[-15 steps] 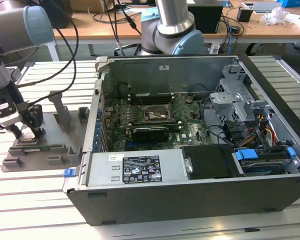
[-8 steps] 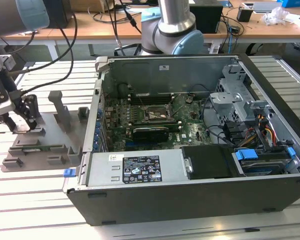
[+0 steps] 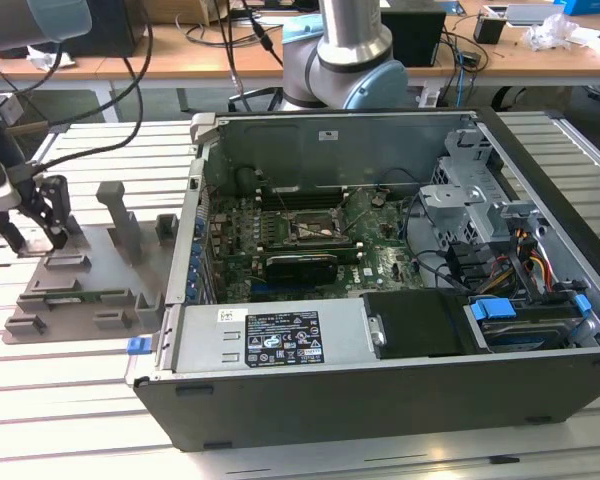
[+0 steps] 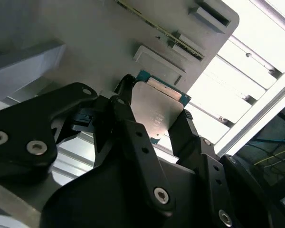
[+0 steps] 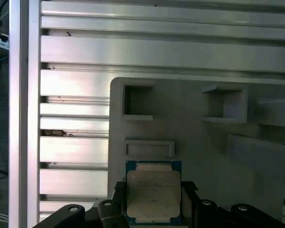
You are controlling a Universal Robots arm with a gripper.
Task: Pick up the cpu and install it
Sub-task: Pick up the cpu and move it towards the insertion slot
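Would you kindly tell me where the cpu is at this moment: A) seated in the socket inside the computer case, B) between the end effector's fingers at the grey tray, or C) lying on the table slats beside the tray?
B: in both wrist views the cpu sits between the closed-in black fingers of the end effector, with the grey tray right behind it.

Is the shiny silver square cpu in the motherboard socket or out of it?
Out. The cpu sits between the gripper's black fingers over the grey plastic tray, away from the open computer case.
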